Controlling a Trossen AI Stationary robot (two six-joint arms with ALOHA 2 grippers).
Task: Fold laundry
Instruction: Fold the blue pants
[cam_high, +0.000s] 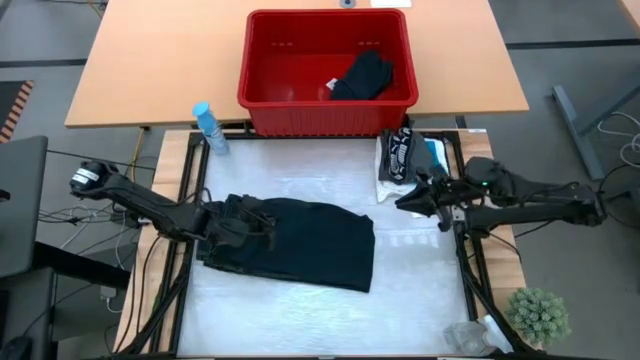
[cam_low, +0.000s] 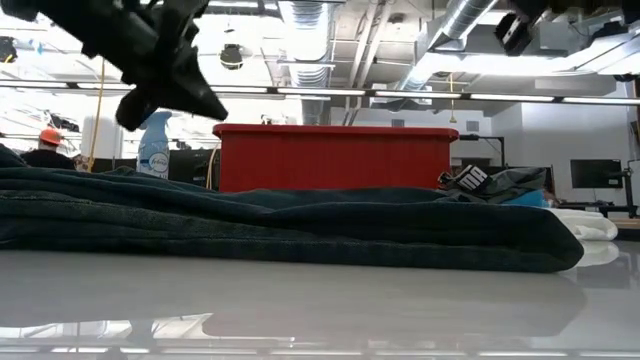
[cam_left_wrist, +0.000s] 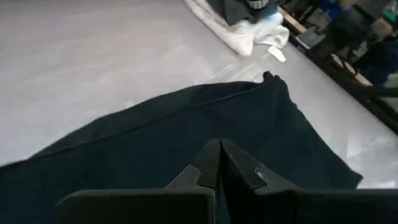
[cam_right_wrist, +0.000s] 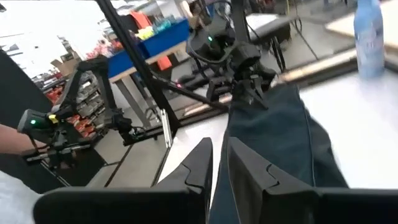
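Laundry on a white table (cam_high: 420, 300): a dark garment (cam_high: 310, 245) lies flat mid-table. Left gripper (cam_high: 262, 226), fingers pressed together, hovers over its left end. Right gripper (cam_high: 403, 203), narrowly parted and empty, sits beside a folded pile (cam_high: 400, 160). Black clothes (cam_high: 362, 76) remain in the red basket (cam_high: 262, 60)

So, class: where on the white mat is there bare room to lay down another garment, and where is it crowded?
Free: the strip of mat between the red basket and the dark garment, and the strip along the near edge. Crowded: the middle-left, under the garment and left gripper, and the far right corner, with the folded pile and right gripper.
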